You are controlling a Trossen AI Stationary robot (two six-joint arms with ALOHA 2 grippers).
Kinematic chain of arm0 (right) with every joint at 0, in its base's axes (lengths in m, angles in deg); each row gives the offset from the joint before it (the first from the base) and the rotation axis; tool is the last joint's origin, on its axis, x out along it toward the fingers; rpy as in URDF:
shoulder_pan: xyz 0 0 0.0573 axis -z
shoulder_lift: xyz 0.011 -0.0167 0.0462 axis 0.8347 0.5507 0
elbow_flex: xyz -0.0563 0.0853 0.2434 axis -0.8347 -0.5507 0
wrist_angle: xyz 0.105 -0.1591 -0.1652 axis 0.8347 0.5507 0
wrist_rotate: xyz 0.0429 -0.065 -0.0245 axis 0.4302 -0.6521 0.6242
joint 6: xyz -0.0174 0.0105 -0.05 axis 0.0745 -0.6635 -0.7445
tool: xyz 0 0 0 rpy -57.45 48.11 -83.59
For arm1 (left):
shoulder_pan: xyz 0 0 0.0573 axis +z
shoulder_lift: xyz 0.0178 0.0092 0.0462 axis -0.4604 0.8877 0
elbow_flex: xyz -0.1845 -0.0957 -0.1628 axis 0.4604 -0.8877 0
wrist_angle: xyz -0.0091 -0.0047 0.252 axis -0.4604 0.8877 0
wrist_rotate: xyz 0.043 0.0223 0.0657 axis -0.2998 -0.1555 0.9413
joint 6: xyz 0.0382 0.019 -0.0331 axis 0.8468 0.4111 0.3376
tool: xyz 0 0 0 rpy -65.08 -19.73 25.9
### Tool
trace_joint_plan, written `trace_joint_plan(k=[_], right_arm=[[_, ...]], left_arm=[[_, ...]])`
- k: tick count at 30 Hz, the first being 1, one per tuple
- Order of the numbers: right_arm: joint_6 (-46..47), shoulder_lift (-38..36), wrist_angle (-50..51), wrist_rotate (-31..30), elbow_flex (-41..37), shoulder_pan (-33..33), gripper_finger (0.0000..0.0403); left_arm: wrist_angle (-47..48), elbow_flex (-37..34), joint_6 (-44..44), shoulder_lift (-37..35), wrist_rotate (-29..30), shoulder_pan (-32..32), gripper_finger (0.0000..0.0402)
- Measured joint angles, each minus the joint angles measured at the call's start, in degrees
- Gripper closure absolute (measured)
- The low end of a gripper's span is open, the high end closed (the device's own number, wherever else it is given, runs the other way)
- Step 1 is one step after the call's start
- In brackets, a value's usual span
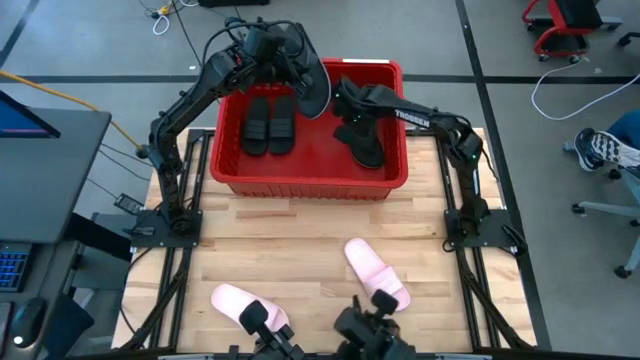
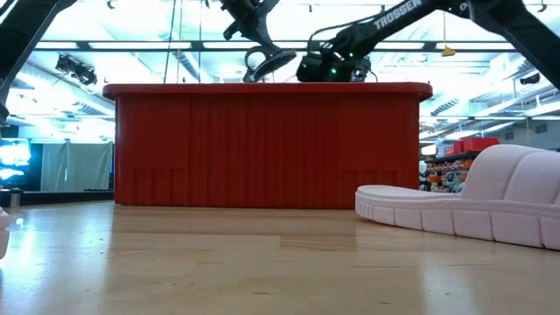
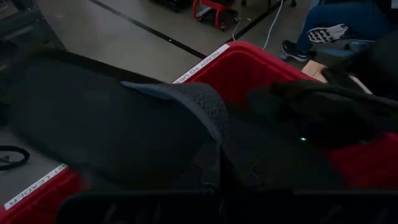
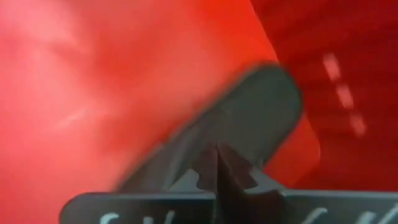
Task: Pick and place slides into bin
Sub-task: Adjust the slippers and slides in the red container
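A red bin point(image 1: 300, 178) sits at twelve o'clock on the table, holding two black wide-strap slides point(image 1: 270, 123). Above it, the left gripper point(image 1: 300, 72) pinches one black flip-flop point(image 1: 313, 85); the right gripper point(image 1: 352, 128) pinches another flip-flop point(image 1: 366, 148) inside. Two pink slides point(image 1: 376, 271) lie at six o'clock.

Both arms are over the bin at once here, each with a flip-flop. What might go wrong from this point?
The left gripper holds its black flip-flop above the red bin near the far rim; released there, it may fall outside. The right gripper, shut on the other flip-flop, sits close beside it, so the arms might collide. Two pink slides wait on the table.
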Motion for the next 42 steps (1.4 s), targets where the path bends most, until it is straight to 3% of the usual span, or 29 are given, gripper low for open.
trace_joint_plan(k=[6, 13, 17, 21, 26, 30, 33, 38, 42], right_arm=[[5.72, 4.23, 7.78, 3.15, -0.07, 4.86, 0.0403], [6.09, 7.46, 7.38, 16.08, -0.02, 6.96, 0.0403], [5.13, 8.43, 6.24, 26.87, -0.07, 6.26, 0.0403], [4.6, 9.1, -0.97, 29.71, -0.09, 4.63, 0.0403], [9.0, 9.1, -19.95, 36.6, -0.09, 3.78, 0.0403], [17.02, 9.06, -34.54, 36.86, -0.07, 3.82, 0.0403], [20.9, 8.95, -35.94, 38.74, -0.07, 4.42, 0.0403], [18.66, 7.81, -19.54, 38.71, -0.07, 4.86, 0.0403], [12.18, 5.1, -9.48, 27.3, -0.09, 4.81, 0.0403]], left_arm=[[0.28, 0.0, 0.01, 0.0, 0.09, -0.55, 0.0398], [0.33, 0.0, 0.02, 0.0, -0.04, -0.74, 0.0399], [0.33, 0.0, 0.02, 0.0, -0.02, -0.72, 0.0398], [0.33, 0.0, 0.02, 0.0, 0.02, -0.7, 0.0399], [0.33, 0.0, 0.04, 0.0, 0.02, -0.7, 0.0398], [0.39, 0.0, 0.04, 0.0, 0.0, -0.72, 0.0398], [0.65, 0.0, 0.04, 0.0, 0.02, -0.7, 0.0397], [2.14, 0.0, 0.04, 0.0, -0.03, -0.71, 0.0398], [3.83, -0.73, 0.04, 0.0, -4.43, -1.09, 0.0399]])
